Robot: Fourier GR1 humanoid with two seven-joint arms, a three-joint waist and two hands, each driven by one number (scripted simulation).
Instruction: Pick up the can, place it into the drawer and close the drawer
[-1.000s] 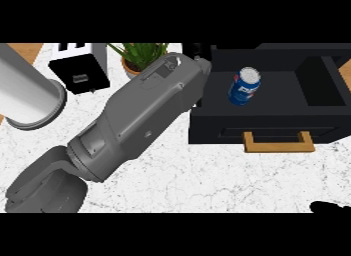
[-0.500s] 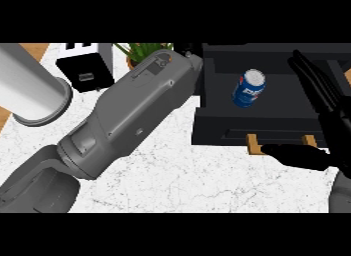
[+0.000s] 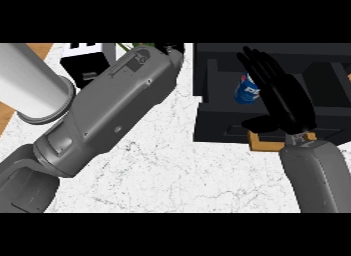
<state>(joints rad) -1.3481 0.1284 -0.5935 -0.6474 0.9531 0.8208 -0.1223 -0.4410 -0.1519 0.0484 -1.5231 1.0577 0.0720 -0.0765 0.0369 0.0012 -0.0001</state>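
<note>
Can [image 3: 245,90], blue with white lettering, lies inside the open black drawer [image 3: 222,120] at the far right side of the table [image 3: 178,170]; only a strip of it shows, since the right hand [image 3: 285,100] covers its right side; whether the hand touches the can cannot be told. That hand is black and stands flat over the drawer, its fingers [image 3: 259,65] nearly straight and slightly spread, pointing toward the far edge of the table; the thumb [image 3: 261,123] sticks out to the left, above the drawer's front; it grips nothing. Just below the thumb, the drawer's tan wooden handle [image 3: 265,144] juts from the front panel toward the near edge; the grey right forearm [image 3: 318,175] comes in from the near right corner and hides part of that handle. The left forearm [image 3: 104,115], grey and bulky, crosses the white marbled table on a diagonal from the near left corner toward the far middle; its hand is hidden at the far end, so the state of those fingers cannot be told. A large white cylinder [image 3: 23,80] stands at the far left edge, beside the left forearm; a small black box [image 3: 86,64] sits behind it near the far edge; green leaves of a plant [image 3: 134,47] show just past the forearm's tip.
</note>
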